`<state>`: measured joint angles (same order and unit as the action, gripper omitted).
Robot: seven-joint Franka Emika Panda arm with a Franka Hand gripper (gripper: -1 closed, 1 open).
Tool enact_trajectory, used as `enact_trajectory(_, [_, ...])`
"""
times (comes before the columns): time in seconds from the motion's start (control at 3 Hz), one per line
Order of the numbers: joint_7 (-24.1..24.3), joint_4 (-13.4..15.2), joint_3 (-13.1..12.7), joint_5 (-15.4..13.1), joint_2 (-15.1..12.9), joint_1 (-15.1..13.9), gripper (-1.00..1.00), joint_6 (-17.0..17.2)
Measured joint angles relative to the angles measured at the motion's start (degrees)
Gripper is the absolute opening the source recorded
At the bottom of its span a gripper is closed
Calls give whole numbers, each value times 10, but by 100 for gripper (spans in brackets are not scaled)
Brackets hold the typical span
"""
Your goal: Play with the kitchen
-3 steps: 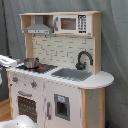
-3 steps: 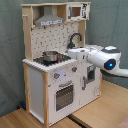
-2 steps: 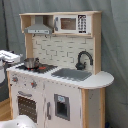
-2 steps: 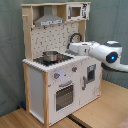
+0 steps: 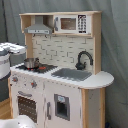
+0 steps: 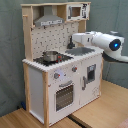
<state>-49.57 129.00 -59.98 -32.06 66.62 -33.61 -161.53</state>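
Observation:
The kitchen (image 5: 60, 95) (image 6: 55, 85) is a tall toy of white panels and light wood, and it shows in both exterior views. A steel pot (image 5: 31, 63) (image 6: 50, 56) stands on the stovetop. To its right are the grey sink (image 5: 72, 74) (image 6: 80, 51) and the black faucet (image 5: 84, 59). Up top are the range hood (image 5: 39, 27) (image 6: 48, 20) and the microwave (image 5: 72, 23) (image 6: 75, 11). The oven door (image 5: 27, 105) (image 6: 64, 95) is shut. My gripper (image 6: 74, 40) (image 5: 14, 48) hangs in front of the counter at about backsplash height, touching nothing.
My white arm (image 6: 107, 44) reaches in from the second exterior view's right. A grey curtain (image 5: 115, 50) hangs behind the kitchen. The wooden floor (image 6: 100, 112) runs in front of it. A white rounded object (image 5: 17, 122) lies at the first exterior view's bottom left.
The arm has moved upward in the second exterior view, from over the sink to in front of the backsplash. In the first exterior view it has risen slightly.

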Motion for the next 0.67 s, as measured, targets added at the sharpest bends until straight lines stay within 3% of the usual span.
enact_trajectory(0.67, [-84, 0, 61, 0, -54, 0, 100, -38])
